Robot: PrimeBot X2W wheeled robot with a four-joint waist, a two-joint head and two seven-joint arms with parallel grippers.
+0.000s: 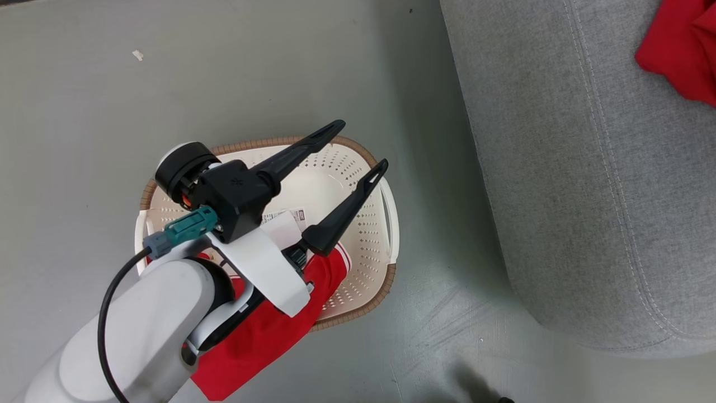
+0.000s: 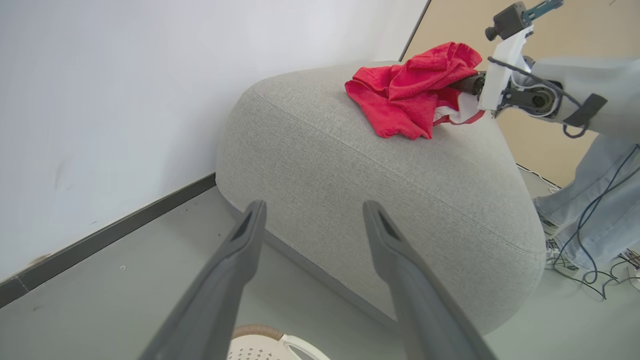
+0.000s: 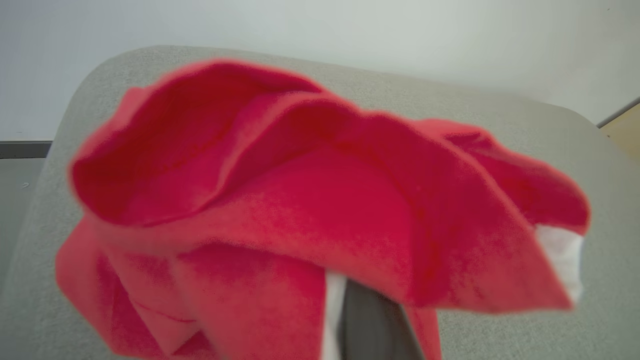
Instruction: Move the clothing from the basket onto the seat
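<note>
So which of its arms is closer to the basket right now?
Left. Its left end effector hangs open right above the basket; the right end effector is away over the seat, shut on a red garment.

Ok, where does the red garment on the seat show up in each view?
Head view: the red garment is in the top right corner, on the grey seat.
Left wrist view: the garment is right of upper centre, on top of the seat.
Right wrist view: it spreads across the middle, close and blurred.
Shared landmark: the grey seat under it.
</note>
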